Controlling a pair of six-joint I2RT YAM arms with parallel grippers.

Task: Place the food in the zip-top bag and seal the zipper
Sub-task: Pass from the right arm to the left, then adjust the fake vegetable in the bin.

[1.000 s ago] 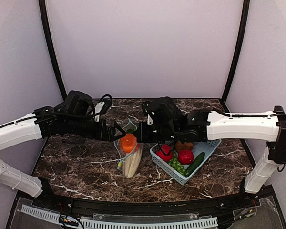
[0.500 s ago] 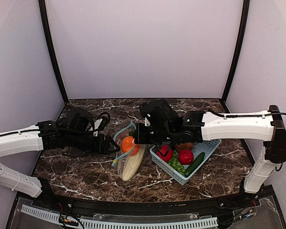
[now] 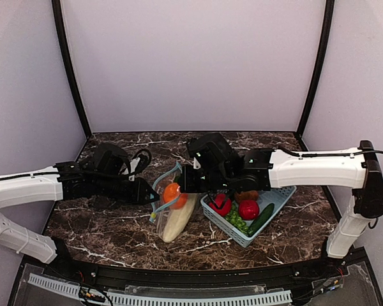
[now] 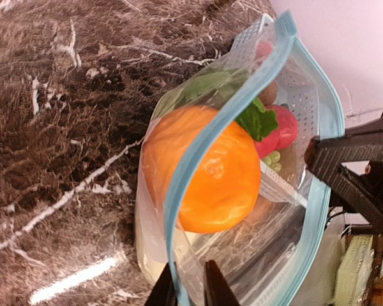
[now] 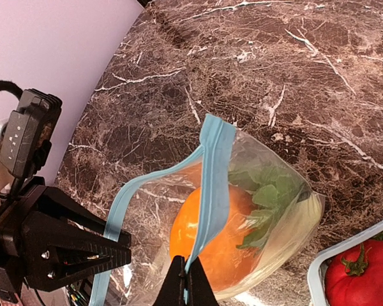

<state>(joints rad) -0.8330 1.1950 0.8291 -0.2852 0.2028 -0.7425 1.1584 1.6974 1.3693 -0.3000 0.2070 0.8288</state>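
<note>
Pinching the zipper (image 5: 214,185) from both sides, the two arms hold the zip-top bag (image 4: 274,242) between them near the middle of the marble table (image 3: 102,223).

Left gripper (image 4: 190,288): the jaws are closed onto the light blue strip. In the left wrist view the strip rises straight out from between the fingertips and curves up over the orange (image 4: 230,185).

Right gripper (image 5: 185,288): the jaws are likewise clamped on the strip. The right wrist view shows the strip entering the narrow gap between the two fingertips.

The two grip points lie on opposite sides of the mouth. Between them the strip splits into two bands that bow apart, so the mouth stands open and is not sealed.

Bag contents:
- The orange sits just below the mouth, pressed against the clear wall.
- A green leafy piece (image 5: 268,197) lies just beside the orange.
- The long cream-white squash (image 3: 174,220) fills the lower part of the bag.

The bag's lower end reaches down to the table, with the mouth end lying toward the grippers.

The light blue lattice basket (image 3: 277,197) sits just right of the bag, under the right forearm. It holds two red round pieces (image 3: 248,209), a dark green cucumber (image 3: 260,218) and some small green bits. Through the bag in the left wrist view, red shapes show beside the leaf, but whether they are inside or behind the plastic cannot be told.
</note>
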